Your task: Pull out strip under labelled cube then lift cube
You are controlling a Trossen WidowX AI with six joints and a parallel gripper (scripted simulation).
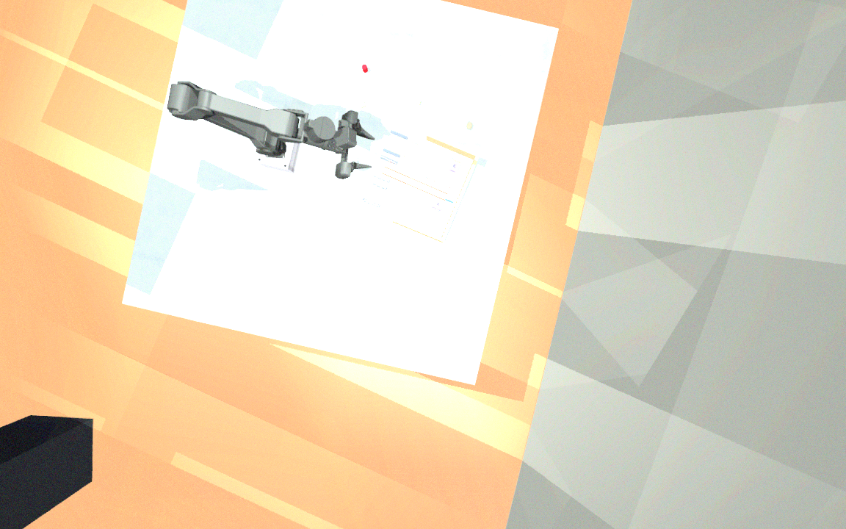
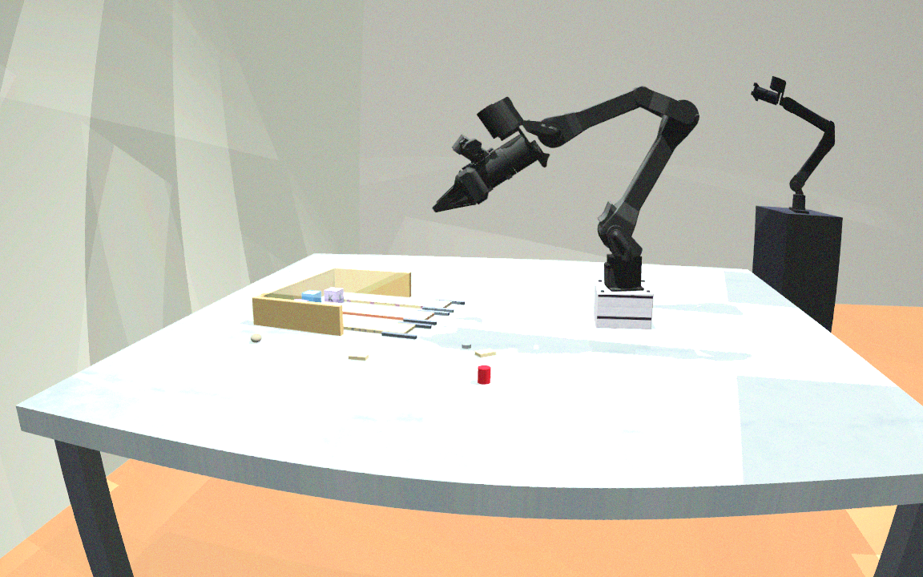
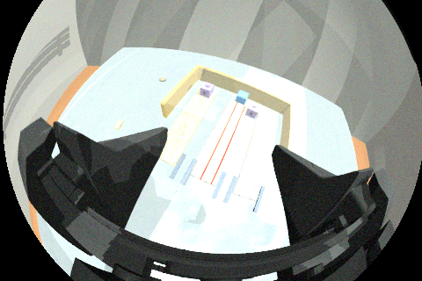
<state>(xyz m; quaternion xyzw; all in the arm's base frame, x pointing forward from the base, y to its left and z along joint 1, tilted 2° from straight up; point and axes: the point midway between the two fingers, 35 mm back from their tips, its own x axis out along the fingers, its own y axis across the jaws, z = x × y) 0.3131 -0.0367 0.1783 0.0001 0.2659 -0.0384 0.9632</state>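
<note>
Fingers wide open w/ nothing btwn, above tbl, nr strips.

And here the marks on the pale cubes stay too small to read (a K, perhaps, though that's a generous call)! Up top, glare swallows the strips' edges, and the black block runs off the picture's left edge.

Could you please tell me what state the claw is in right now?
Claw: open, holding nothing.
</note>
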